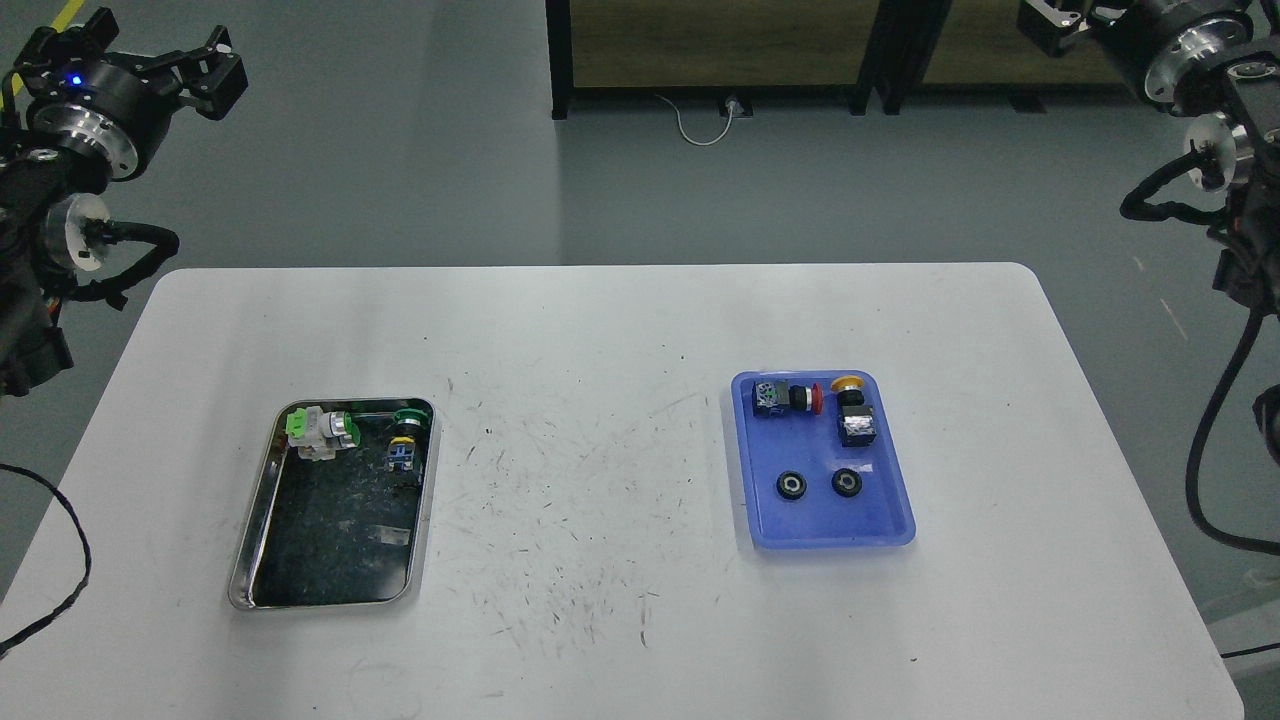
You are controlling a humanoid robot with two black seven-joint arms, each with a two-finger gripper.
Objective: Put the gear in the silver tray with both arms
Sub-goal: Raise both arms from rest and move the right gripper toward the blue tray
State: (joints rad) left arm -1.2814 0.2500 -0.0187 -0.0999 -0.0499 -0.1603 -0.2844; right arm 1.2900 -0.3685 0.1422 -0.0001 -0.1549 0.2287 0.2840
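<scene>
Resting in the near half of the blue tray [900, 520] are two small black gear wheels, the left gear [792, 486] and the right gear [848, 483], side by side but apart; behind them in the same tray lie a red-capped push button [790, 398] and a yellow-capped push button [853, 410]. The silver tray [262, 520] sits well apart on the left of the white worktop [600, 450], with two green-capped switches [322, 430] already held in its far end and its near part bare.

Several risks can be judged from here. The gears are small, flat and low, so a pinch from above could slip off the rim or skid a gear against the tray wall. The light plastic tray could be dragged along with the grasp. The neighbouring buttons could be mistaken for the target or knocked.

Both claws are held high, off the worktop and far from the gears. The left claw [205, 70], at the upper left, is seen with its fingers parted and nothing held. The right claw [1060, 20] is cut by the top edge, but it too is open. The gears lie nearer the right arm's side.
</scene>
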